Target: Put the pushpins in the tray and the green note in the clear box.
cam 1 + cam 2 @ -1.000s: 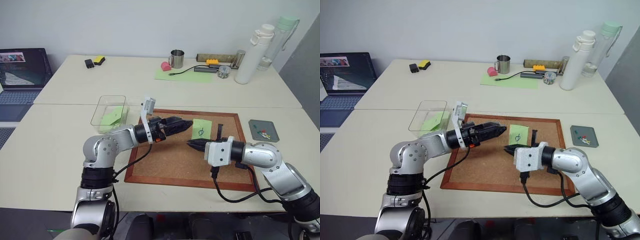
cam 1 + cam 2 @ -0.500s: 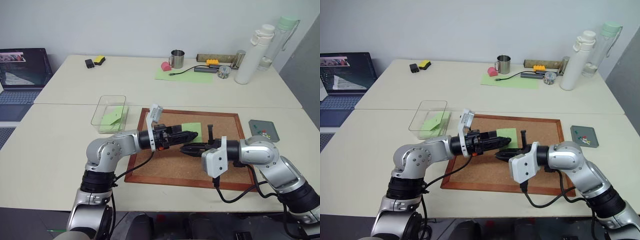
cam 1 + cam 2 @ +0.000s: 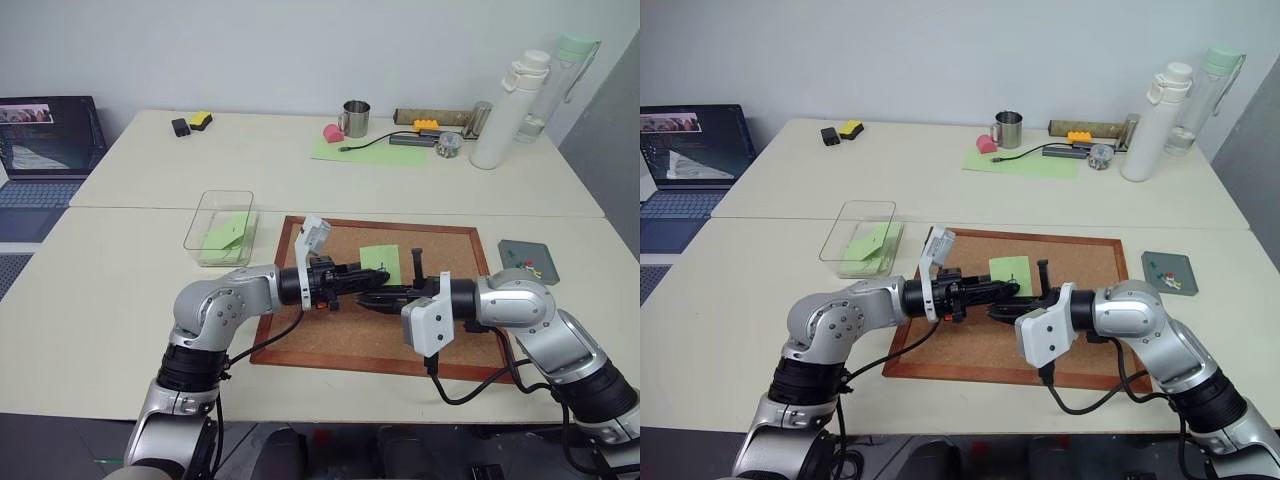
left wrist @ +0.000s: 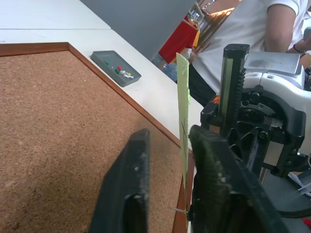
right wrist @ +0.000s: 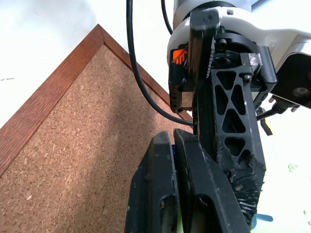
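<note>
At your far left a laptop [image 3: 40, 150] is sitting open on the neighbouring table. Next comes the clear box [image 3: 196, 222], which is resting on the table just off the left edge of the cork board [image 3: 330, 335] and holding a pale green sheet [image 3: 225, 232].

Over the board you are reaching your left gripper [image 3: 372, 278] across towards the right, roughly level. Its fingers are standing only narrowly apart. In the left wrist view the green note [image 3: 381, 260] is showing edge-on inside that gap, lying close against one finger while the other finger is standing clear of it. Whether that near finger is actually touching the paper is too fine to tell.

The note is standing lifted off the cork, right between your two grippers. Your right gripper [image 3: 368, 298] is pointing leftwards and slightly down, meeting the left one tip to tip just below the note. Its fingers are pressing tightly together in the right wrist view. I cannot tell what, if anything, they are pinching.

Further right, the tray [image 3: 512, 248] is lying on the table beside the board's right edge, with pushpins [image 3: 529, 268] sitting inside it.
</note>
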Available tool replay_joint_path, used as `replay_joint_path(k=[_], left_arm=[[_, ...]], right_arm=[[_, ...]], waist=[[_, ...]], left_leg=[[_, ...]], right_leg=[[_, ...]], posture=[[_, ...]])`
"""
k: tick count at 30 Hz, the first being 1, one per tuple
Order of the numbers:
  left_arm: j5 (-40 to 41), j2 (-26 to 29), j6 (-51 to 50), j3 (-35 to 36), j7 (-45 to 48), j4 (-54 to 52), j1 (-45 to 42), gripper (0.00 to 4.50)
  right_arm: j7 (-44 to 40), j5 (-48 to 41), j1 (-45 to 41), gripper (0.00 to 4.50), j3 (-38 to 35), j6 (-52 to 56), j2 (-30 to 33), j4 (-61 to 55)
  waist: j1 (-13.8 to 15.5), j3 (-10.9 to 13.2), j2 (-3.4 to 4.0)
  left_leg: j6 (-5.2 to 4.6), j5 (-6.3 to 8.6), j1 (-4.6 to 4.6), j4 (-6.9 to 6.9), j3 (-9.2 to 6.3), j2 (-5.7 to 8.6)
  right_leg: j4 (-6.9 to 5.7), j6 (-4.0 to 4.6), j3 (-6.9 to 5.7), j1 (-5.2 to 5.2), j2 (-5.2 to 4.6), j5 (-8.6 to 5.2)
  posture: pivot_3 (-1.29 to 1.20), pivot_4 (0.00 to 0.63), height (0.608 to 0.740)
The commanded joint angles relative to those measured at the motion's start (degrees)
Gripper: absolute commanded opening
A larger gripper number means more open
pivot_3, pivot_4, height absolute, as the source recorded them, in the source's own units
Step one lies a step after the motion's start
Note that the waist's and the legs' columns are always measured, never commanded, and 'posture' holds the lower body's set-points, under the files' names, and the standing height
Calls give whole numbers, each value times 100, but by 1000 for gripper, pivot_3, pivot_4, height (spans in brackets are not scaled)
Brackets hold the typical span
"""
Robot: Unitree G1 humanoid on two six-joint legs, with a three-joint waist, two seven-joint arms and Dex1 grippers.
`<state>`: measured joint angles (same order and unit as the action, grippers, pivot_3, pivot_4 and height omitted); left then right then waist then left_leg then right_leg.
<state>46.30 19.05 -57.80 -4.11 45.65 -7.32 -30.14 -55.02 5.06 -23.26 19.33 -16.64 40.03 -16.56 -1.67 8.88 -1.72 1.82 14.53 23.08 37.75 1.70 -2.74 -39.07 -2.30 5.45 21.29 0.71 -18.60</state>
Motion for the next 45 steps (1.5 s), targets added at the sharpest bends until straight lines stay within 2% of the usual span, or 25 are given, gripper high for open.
replay_joint_path(k=[1,3,12,16,20,24,26,29,31,36,45], left_arm=[[-69,38,174,-57,89,-192,-26,370],[-113,45,218,-69,73,-168,-24,40],[-1207,301,1022,-443,-4,349,-33,40],[-1353,275,1226,-399,35,523,-104,40],[-1527,195,1568,-398,31,455,-212,40],[-1739,160,2050,-586,191,-37,-391,40],[-1938,190,2311,-747,273,-177,-480,40],[-2655,305,3146,-1264,440,-267,-583,40],[-2745,174,3313,-1380,427,-317,-648,40],[-3269,151,3936,-1752,596,-138,-662,40],[-3364,78,4092,-1709,674,-46,-576,40]], right_arm=[[-6,-54,-87,0,-133,-78,11,-170],[2,-53,-81,0,-145,-67,12,-180],[111,-179,-11,0,-409,139,56,-304],[131,-398,184,0,-685,374,118,-510],[557,-1013,559,0,-1402,1515,-61,-734],[1623,-1444,710,0,-2753,3116,-310,-60],[2047,-1504,760,0,-3259,3581,-365,307],[2717,-1641,795,0,-3995,4329,-529,954],[3005,-1734,794,0,-4359,4630,-580,1364],[2976,-1979,578,0,-4637,4793,-442,2283],[2534,-2181,-32,0,-4377,4561,-343,3481]], waist=[[0,0,0],[0,0,0],[0,0,0],[5,0,0],[21,0,0],[35,0,0],[56,0,0],[82,0,1],[88,1,10],[15,8,38],[-15,13,62]], left_leg=[[-1,0,0,1,0,0],[-1,0,0,1,0,0],[-1,1,0,2,0,0],[-2,1,2,2,-1,0],[-2,1,12,7,-7,0],[-2,1,20,18,-11,2],[-2,1,23,19,-12,3],[-2,1,22,14,-4,6],[-2,0,23,10,-4,5],[-6,3,23,11,14,10],[-7,4,20,9,14,14]], right_leg=[[0,0,0,0,0,0],[0,0,-1,0,0,0],[-1,0,0,0,0,0],[0,0,-1,0,0,0],[0,0,-8,2,-1,0],[-5,0,-14,2,-5,1],[-3,0,-17,1,-8,1],[0,0,-14,4,-10,1],[3,1,-11,5,-3,1],[2,0,10,12,-2,1],[1,0,11,11,17,1]], posture=[[0,150,740],[0,150,740],[0,150,740],[0,150,740],[0,150,740],[0,150,740],[0,150,740],[0,150,740],[0,150,740],[0,150,740],[0,150,740]])
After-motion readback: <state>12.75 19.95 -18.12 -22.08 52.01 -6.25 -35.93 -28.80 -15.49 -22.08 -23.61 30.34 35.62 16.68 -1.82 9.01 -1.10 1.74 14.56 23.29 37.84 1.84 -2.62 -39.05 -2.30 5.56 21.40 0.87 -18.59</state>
